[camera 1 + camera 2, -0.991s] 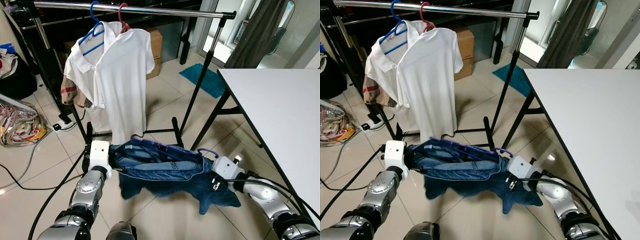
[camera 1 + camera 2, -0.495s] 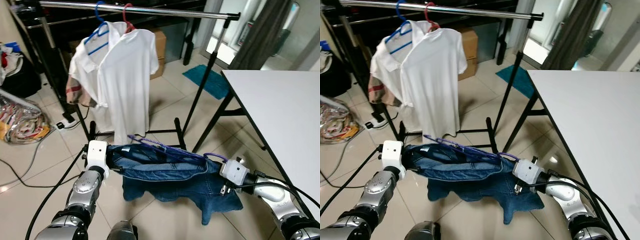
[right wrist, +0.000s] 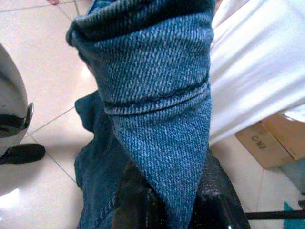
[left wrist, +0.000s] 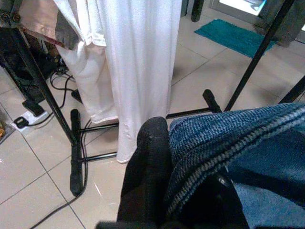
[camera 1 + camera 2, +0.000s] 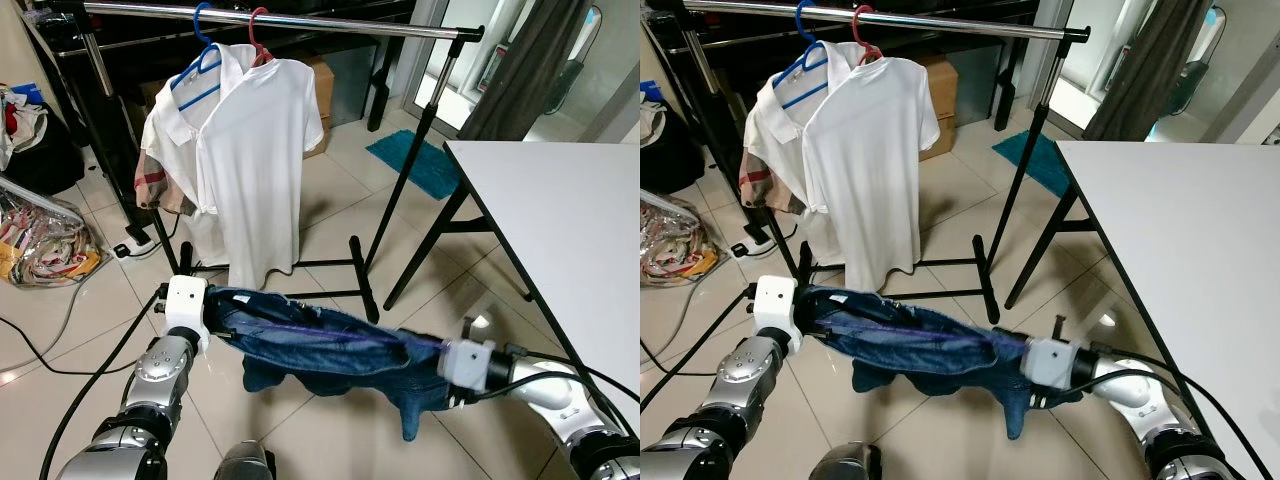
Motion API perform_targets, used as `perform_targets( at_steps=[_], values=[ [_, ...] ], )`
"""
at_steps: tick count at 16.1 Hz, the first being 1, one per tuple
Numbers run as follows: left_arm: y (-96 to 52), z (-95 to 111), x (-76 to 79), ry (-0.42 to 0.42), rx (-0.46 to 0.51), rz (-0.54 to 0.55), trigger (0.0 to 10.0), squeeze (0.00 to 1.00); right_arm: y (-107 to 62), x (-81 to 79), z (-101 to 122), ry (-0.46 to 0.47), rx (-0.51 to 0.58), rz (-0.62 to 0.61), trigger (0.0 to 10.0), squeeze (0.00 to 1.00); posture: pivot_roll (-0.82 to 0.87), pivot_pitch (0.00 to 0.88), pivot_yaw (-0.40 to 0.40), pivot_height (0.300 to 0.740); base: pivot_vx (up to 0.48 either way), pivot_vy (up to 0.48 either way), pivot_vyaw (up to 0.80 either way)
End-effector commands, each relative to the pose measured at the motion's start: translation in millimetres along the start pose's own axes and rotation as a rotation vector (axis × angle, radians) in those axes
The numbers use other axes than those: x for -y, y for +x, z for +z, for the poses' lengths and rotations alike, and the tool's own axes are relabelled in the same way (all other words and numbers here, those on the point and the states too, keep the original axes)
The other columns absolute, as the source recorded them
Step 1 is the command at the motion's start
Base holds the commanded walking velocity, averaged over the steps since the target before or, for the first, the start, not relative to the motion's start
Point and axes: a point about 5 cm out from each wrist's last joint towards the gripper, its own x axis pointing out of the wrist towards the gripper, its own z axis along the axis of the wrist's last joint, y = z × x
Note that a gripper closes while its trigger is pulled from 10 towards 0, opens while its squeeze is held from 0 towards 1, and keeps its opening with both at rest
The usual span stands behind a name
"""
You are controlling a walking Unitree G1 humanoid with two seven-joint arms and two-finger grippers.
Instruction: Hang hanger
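Low before the clothes rack (image 5: 270, 17), blue jeans (image 5: 320, 345) on a purple hanger (image 5: 310, 330) stretch between both arms. Left gripper (image 4: 164, 191) pinches one denim end, right gripper (image 3: 167, 200) the other. Two white shirts (image 5: 245, 160) hang on the rack.

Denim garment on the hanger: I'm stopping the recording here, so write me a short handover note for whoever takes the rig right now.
Left gripper: shut on one end of the denim garment.
Right gripper: shut on the other end, denim draped over its fingers.
The garment is stretched between both arms above the floor, with a purple hanger lying along its top edge.
The clothes rack stands ahead; two white shirts already hang at its left end, and the rail to their right is free.
Done: garment is on the hanger and lifted.
Left: raise it to the rail, hook the hanger, release both grippers.
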Motion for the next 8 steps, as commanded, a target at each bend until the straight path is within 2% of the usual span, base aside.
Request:
perform_targets(
  at_steps=[1,3,5,8],
  values=[
    [4.2,10,-2.0,0.008,0.032,0.002,10.0,0.0,-2.4,3.1,0,-0.039,-0.016,-0.012,10.0,0.0,0.26,0.024,-0.053,0.74,0.0,0.0,0.0],
    [5.7,13,-0.5,0.008,0.045,-0.006,10.0,0.0,0.6,1.5,-1,-0.062,-0.035,-0.006,10.0,0.0,0.26,0.024,-0.053,0.74,0.0,0.0,0.0],
    [8.3,19,2.3,0.008,0.068,-0.018,10.0,0.0,8.4,-0.7,-8,-0.086,-0.125,-0.011,10.0,0.0,0.26,0.023,-0.053,0.74,0.0,0.0,0.0],
    [9.9,22,7.0,0.018,0.083,-0.038,10.0,0.0,16.6,-2.5,-12,-0.149,-0.194,-0.018,10.0,0.0,0.26,0.023,-0.053,0.74,0.0,0.0,0.0]
  ],
)
